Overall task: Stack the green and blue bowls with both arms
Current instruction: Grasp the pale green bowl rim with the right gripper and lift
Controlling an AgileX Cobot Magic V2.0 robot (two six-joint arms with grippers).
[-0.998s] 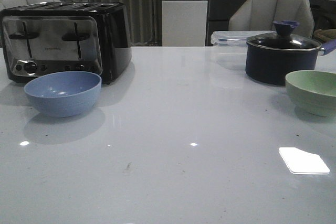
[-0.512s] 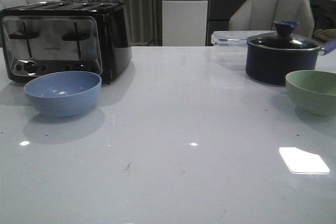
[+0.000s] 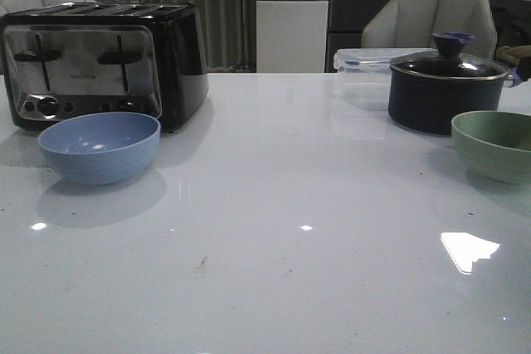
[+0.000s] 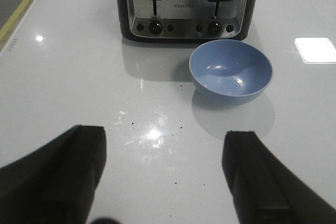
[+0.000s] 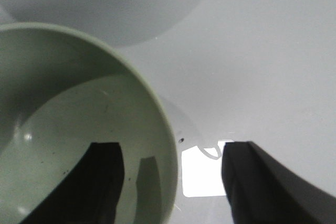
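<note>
Front view: the blue bowl point(image 3: 99, 147) sits upright on the white table point(image 3: 282, 205) at about 9 o'clock, just in front of the black-and-chrome toaster point(image 3: 104, 64). The green bowl point(image 3: 494, 145) sits at about 3 o'clock, cut by the picture's edge, just in front of the dark lidded pot point(image 3: 446, 93). A clear lidded container point(image 3: 362, 61) stands behind the pot, toward 1 o'clock. The bowls are well apart, and only a dark bit of the right arm shows in this view, at the right edge by the pot's handle.

Left wrist view: the left gripper point(image 4: 165, 177) is spread wide and holds nothing. It hangs over bare table, with the blue bowl point(image 4: 231, 72) ahead of it and apart from both fingers.

Right wrist view: the right gripper point(image 5: 173, 182) is also spread, straddling the rim of the green bowl point(image 5: 79, 145). One finger is inside the bowl and the other outside, above the table. Neither finger touches the wall.

Handling, as a judgement: both bowls look light, rigid and thin-walled, with a smooth matte surface that may slip under a weak pinch. The rim is the natural hold, one finger inside and one outside, as the right gripper is set. A light bowl on this glossy table could slide or tip if nudged before the pinch closes.
</note>
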